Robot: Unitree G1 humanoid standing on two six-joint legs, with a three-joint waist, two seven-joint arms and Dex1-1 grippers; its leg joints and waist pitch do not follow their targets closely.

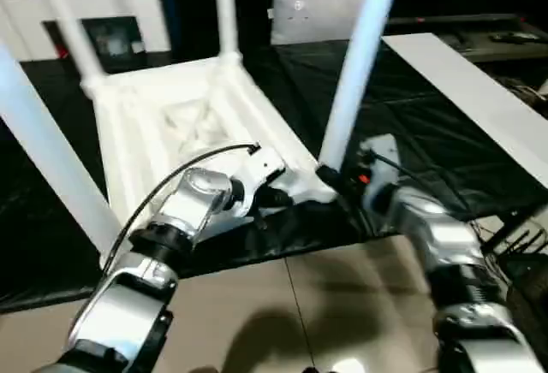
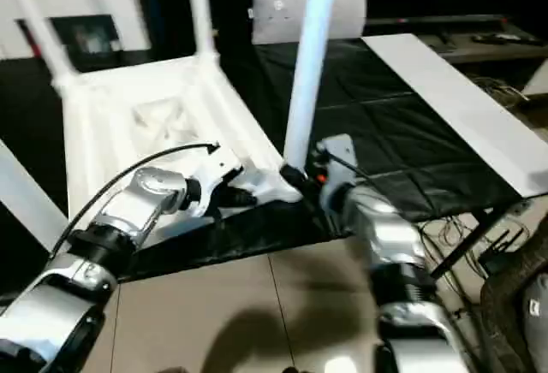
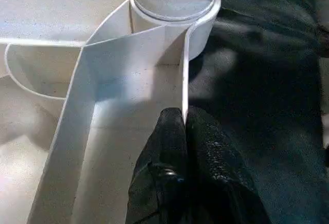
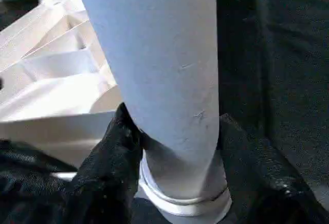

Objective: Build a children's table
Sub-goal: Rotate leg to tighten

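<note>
The children's table lies upside down on a black cover, its ribbed white top (image 1: pixel 171 125) facing up. Three legs stand in it at the far left (image 1: pixel 73 31), the far middle (image 1: pixel 225 9) and the near left (image 1: pixel 43 150). A fourth leg (image 1: pixel 355 65) stands in the near right corner socket (image 3: pixel 175 8). My right gripper (image 4: pixel 175 126) is shut on this leg just above the socket, one black finger on each side. My left gripper (image 3: pixel 183 113) is shut on the top's thin rim wall (image 3: pixel 183 70) right beside that socket. Both grippers sit close together at the near corner (image 1: pixel 308 186).
A long white board (image 1: pixel 479 91) lies on the black cover (image 1: pixel 411 133) to the right. A white pillow (image 1: pixel 317 9) stands behind the table, white cabinets (image 1: pixel 86 14) at the back left. Cables (image 2: pixel 462 236) hang at the right edge. Beige floor (image 1: pixel 300 313) lies in front.
</note>
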